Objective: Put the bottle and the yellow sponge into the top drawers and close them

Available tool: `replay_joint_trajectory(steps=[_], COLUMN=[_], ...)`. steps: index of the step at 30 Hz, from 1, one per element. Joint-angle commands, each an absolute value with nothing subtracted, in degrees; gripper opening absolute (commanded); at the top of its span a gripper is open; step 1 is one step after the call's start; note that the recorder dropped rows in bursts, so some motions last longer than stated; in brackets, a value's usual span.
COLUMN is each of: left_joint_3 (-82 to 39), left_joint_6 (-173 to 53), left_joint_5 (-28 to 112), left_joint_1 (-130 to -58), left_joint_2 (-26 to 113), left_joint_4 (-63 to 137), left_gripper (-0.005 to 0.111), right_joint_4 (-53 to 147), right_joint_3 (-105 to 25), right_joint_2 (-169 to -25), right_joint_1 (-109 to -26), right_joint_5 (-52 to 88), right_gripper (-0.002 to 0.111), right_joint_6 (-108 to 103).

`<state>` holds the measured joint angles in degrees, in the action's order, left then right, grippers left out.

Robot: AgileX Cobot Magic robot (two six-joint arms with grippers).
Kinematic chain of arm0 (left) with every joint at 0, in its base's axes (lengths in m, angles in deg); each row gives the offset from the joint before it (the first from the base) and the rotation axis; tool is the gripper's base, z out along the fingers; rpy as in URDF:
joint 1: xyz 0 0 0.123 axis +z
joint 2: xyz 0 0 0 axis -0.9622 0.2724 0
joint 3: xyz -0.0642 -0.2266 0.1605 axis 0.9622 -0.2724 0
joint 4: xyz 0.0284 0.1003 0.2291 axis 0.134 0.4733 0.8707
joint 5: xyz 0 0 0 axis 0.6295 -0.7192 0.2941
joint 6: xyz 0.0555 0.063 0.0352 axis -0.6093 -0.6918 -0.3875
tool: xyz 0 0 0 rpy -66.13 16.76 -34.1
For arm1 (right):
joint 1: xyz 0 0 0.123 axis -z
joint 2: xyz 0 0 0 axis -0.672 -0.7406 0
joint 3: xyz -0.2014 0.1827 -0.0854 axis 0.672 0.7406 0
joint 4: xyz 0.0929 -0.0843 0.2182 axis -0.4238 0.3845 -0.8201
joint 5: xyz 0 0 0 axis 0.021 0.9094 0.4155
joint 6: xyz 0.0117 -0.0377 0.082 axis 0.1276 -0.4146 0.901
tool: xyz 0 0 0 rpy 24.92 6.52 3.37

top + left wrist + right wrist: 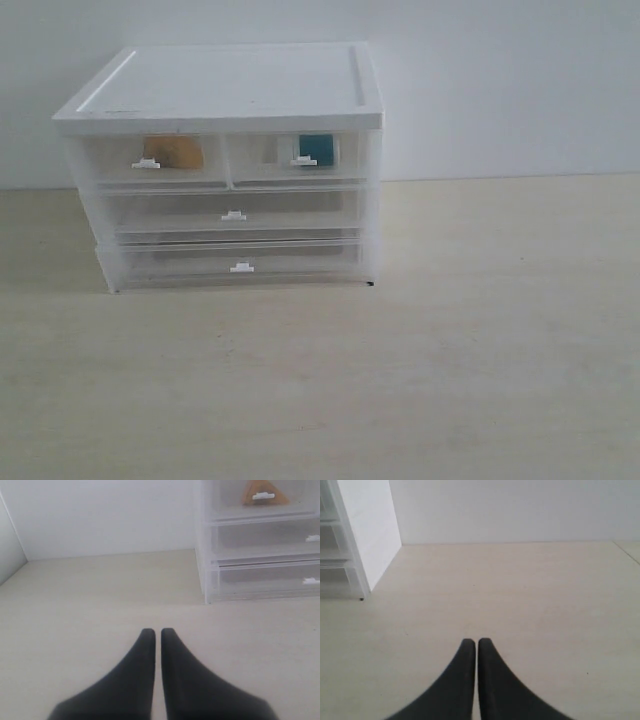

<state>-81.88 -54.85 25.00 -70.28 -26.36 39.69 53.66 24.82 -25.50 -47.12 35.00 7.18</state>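
A white cabinet (230, 85) stands at the back left of the table. Its two top drawers are pushed in. The yellow sponge (175, 152) shows through the front of the left top drawer (150, 175), and the bottle (316, 149) with its teal label shows through the right top drawer (255, 170). In the left wrist view the sponge (250, 497) sits behind a white handle tab. My left gripper (154, 630) is shut and empty over bare table, well back from the cabinet. My right gripper (473, 641) is shut and empty too. Neither arm appears in the exterior view.
Below the top drawers are two full-width translucent drawers (235, 222), both pushed in. A pale wall rises behind the table. The cabinet's white side (370, 530) is off to one side of the right gripper.
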Motion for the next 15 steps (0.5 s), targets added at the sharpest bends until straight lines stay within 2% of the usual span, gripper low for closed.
replay_joint_trajectory(steps=[1,15], left_joint_3=[-82.0,-82.0], left_joint_6=[-55.1,-55.1], left_joint_5=[25.0,25.0], left_joint_1=[-70.1,-70.1], left_joint_2=[-26.5,-26.5], left_joint_4=[39.1,39.1], left_gripper=[0.004,0.004], right_joint_4=[53.3,53.3], right_joint_3=[24.9,24.9], right_joint_2=[-25.2,-25.2], right_joint_1=[-46.8,-46.8], right_joint_5=[36.2,38.1], right_gripper=[0.000,0.000], right_joint_6=[6.1,1.0])
